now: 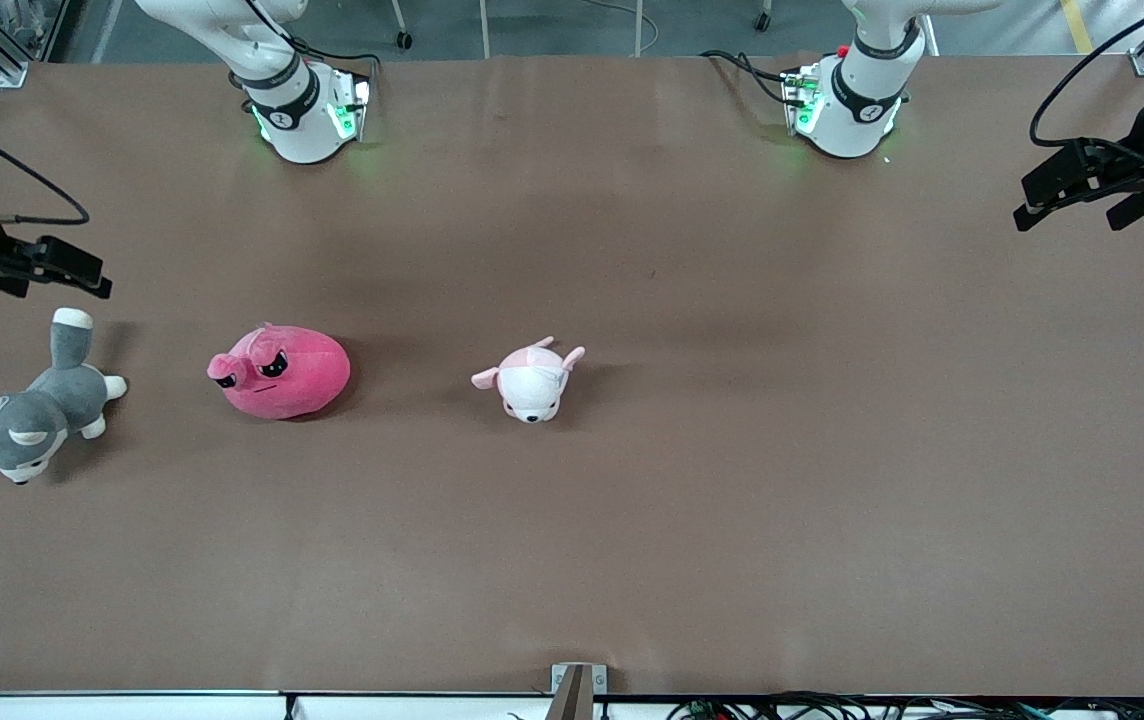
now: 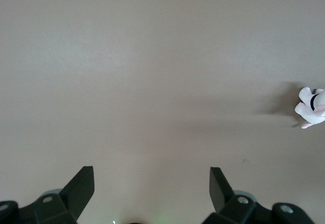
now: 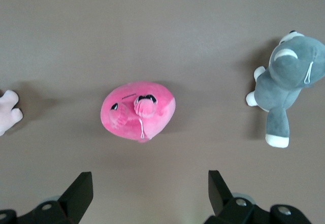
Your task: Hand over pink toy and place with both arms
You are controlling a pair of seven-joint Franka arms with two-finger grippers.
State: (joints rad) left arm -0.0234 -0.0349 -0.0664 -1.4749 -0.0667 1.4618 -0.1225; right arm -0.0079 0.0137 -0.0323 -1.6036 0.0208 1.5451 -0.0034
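Observation:
The pink toy (image 1: 282, 372), a round hot-pink plush with dark angry eyes, lies on the brown table toward the right arm's end. It also shows in the right wrist view (image 3: 138, 110), lying free ahead of the fingers. My right gripper (image 1: 92, 275) (image 3: 150, 181) is open and empty, up in the air over the table's edge at the right arm's end, above the husky. My left gripper (image 1: 1067, 220) (image 2: 151, 176) is open and empty, up over bare table at the left arm's end, far from the pink toy.
A grey-and-white husky plush (image 1: 32, 410) (image 3: 287, 82) lies by the table's edge at the right arm's end, beside the pink toy. A pale pink-and-white puppy plush (image 1: 530, 380) (image 2: 312, 107) (image 3: 7, 112) lies near the table's middle.

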